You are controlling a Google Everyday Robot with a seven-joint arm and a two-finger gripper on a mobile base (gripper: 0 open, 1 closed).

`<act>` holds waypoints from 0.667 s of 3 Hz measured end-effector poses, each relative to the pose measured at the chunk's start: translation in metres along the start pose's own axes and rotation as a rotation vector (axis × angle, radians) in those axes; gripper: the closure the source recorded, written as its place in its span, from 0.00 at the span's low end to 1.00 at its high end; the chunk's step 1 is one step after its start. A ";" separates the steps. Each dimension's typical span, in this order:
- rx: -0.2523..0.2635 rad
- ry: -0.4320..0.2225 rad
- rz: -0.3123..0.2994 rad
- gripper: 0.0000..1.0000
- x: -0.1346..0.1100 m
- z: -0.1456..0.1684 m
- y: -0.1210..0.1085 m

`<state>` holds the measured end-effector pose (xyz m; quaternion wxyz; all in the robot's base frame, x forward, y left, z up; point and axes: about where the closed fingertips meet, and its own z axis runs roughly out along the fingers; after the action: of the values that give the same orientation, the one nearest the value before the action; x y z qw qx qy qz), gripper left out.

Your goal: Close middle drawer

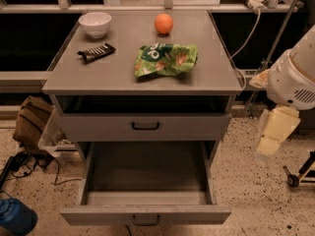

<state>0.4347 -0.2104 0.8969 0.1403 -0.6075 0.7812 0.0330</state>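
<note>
Print on the snack bag [166, 59] is unreadable.
</note>
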 end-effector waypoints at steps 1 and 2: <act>-0.035 -0.010 0.007 0.00 0.005 0.021 0.018; -0.137 -0.086 0.026 0.00 0.012 0.075 0.051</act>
<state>0.3968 -0.1915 0.8160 0.1311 -0.6036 0.7781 0.1142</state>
